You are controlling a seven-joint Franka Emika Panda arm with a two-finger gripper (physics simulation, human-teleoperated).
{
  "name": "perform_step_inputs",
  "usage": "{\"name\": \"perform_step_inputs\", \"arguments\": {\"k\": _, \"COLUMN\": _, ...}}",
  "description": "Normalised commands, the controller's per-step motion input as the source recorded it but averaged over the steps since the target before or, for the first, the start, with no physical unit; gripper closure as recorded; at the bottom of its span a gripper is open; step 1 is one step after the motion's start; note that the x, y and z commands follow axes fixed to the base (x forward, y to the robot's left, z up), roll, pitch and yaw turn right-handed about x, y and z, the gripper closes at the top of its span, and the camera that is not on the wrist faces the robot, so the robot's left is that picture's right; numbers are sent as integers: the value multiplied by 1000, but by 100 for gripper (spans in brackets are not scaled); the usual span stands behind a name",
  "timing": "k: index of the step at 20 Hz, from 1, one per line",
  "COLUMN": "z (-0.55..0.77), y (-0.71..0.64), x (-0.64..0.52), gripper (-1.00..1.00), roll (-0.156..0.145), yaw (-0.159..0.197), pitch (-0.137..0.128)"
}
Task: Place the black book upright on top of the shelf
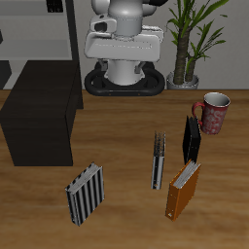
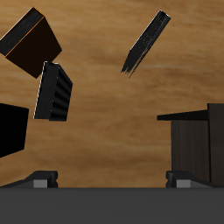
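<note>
Right, nothing is started: you are at the approach step, with the reach to the book not yet begun. The worktop [image 1: 117, 219] carries everything. The shelf [image 1: 39, 122] is the biggest item, a low black box with a bare flat top, near the back and well apart from the books. The plant [image 1: 190, 39] stands behind, beside the robot base.

The striped book [image 1: 86, 193] stands near the front edge. The orange book [image 1: 183, 190] is also near the front, with the grey book [image 1: 159, 160] just beside it. The black book [image 1: 192, 139] stands upright farther back, just beside the mug [image 1: 216, 110]; I can't tell whether they touch.

The pincer [image 2: 109, 179] holds nothing, and both fingertips [image 2: 39, 178] sit wide apart.

Next move, as I judge it: bring the pincer down over the black book's top edge, line the jaws across its thin side and close. Then lift and carry it across to the shelf top. Watch the mug, since it crowds one face of the book and a knock could tip either one.

On views: both views show the pincer, though the exterior view has the arm folded high with the fingertips just below the hand. The wrist view also catches the shelf [image 2: 197, 144] edge-on. A black slab at its border is probably the black book [image 2: 9, 131], cut off. Only the exterior view gives the mug, the plant and the full layout.
</note>
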Motion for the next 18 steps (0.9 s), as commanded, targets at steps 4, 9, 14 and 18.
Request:
{"name": "perform_step_inputs", "arguments": {"k": 4, "z": -160, "y": 430, "x": -108, "gripper": -100, "roll": -14, "yaw": 1, "pitch": 9}}
{"name": "perform_step_inputs", "arguments": {"k": 9, "z": -119, "y": 439, "x": -106, "gripper": -100, "roll": -36, "yaw": 49, "pitch": -11}}
{"name": "perform_step_inputs", "arguments": {"k": 14, "z": -28, "y": 348, "x": -51, "gripper": -100, "roll": 24, "yaw": 3, "pitch": -13}}
{"name": "perform_step_inputs", "arguments": {"k": 18, "z": -53, "y": 351, "x": -8, "gripper": -100, "roll": -2, "yaw": 4, "pitch": -18}}
